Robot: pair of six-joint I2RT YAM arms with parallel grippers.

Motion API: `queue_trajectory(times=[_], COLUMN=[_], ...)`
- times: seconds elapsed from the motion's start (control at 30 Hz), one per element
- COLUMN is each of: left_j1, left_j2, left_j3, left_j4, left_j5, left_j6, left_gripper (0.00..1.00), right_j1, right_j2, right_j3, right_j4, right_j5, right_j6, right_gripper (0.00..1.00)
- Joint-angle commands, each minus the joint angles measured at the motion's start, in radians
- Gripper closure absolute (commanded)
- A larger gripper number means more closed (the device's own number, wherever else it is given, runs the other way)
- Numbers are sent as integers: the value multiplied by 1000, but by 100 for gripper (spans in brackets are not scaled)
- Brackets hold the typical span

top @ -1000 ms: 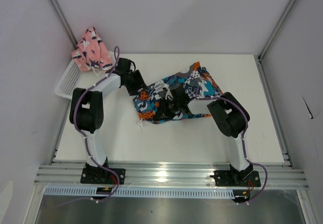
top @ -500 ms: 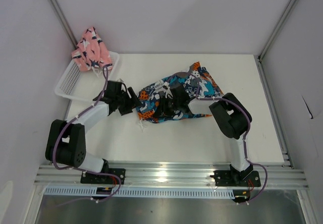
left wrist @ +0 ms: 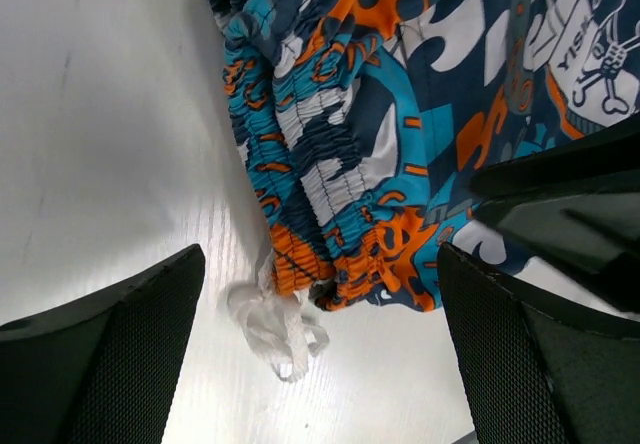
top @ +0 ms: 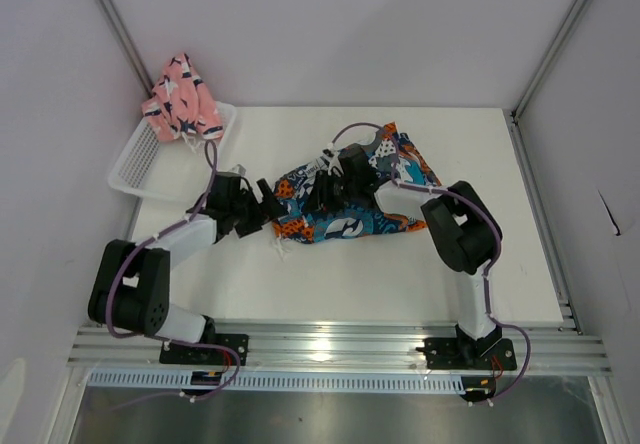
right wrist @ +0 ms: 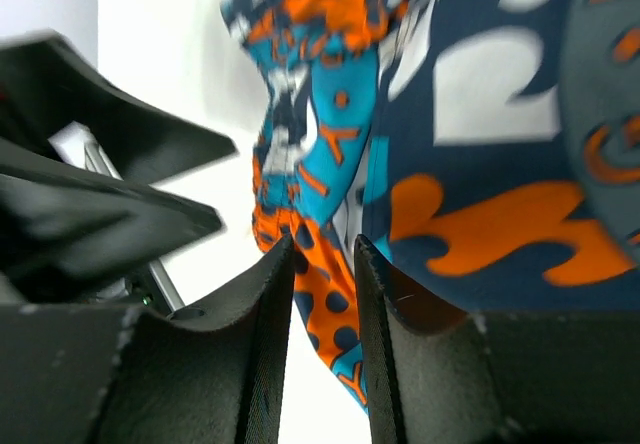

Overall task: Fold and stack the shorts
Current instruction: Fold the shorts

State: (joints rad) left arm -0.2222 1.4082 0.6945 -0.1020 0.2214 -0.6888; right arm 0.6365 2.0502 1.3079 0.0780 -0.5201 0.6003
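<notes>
The printed shorts point(top: 365, 189) lie crumpled mid-table, with the gathered waistband point(left wrist: 320, 164) and white drawstring point(left wrist: 275, 324) at their left corner. My left gripper point(top: 268, 209) sits low at that corner. It is open wide point(left wrist: 318, 264), and the waistband end and drawstring lie between its fingers point(left wrist: 110, 364) untouched. My right gripper point(top: 325, 189) hovers over the shorts' left half. Its jaws point(right wrist: 322, 249) stand narrowly apart, with orange dotted fabric point(right wrist: 325, 304) showing through the gap. The pink shorts point(top: 180, 99) are bunched at the far end of the basket.
The white mesh basket point(top: 140, 159) stands at the table's far left edge, just behind my left arm. The two grippers are close together, and the right one's black body point(left wrist: 570, 204) shows in the left wrist view. White walls and metal rails point(top: 330, 344) bound the table.
My left arm swung down from beside the basket to the printed shorts' left corner and opened wide. The right gripper shifted up and toward the table's far side over the shorts, its jaws parting slightly, and the fabric spread.
</notes>
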Motion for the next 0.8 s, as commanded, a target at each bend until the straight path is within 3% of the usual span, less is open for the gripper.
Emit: queue_trajectory(times=[0.0, 0.23, 0.47, 0.77], left_j1=[-5, -5, -5, -8], left_j2=[72, 161, 204, 219], left_j3=[13, -9, 10, -12], left_j4=[96, 188, 214, 245], left_j5=[90, 116, 145, 145], left_j6=[8, -23, -31, -61], left_gripper=[1, 1, 1, 1], right_j1=[-27, -54, -55, -55], right_j2=[21, 154, 165, 220], right_j3=[77, 166, 116, 166], right_j4=[6, -72, 3, -173], right_j5=[0, 5, -43, 54], right_j6=[-22, -45, -30, -73], right_gripper=[66, 67, 67, 69])
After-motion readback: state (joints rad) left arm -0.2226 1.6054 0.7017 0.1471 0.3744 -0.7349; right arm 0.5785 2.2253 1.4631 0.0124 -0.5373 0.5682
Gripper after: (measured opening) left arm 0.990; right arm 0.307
